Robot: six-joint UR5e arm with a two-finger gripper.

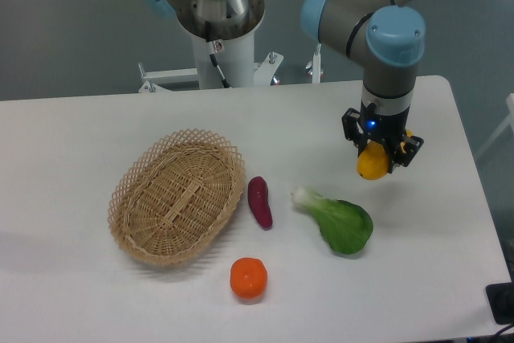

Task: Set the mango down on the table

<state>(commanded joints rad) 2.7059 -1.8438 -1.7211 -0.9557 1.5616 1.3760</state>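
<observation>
The mango (371,163) is a smooth yellow fruit held in my gripper (377,158) at the right side of the white table (72,142). The gripper points down and is shut on the mango, whose lower end shows below the black fingers. It hangs well above the tabletop, behind and to the right of the bok choy. The mango does not touch the table.
A woven wicker basket (177,196) sits left of centre. A purple sweet potato (259,202) lies beside it. A green bok choy (339,221) lies just below the gripper's spot. A round orange fruit (248,277) sits near the front. The arm's base (221,30) stands behind the table.
</observation>
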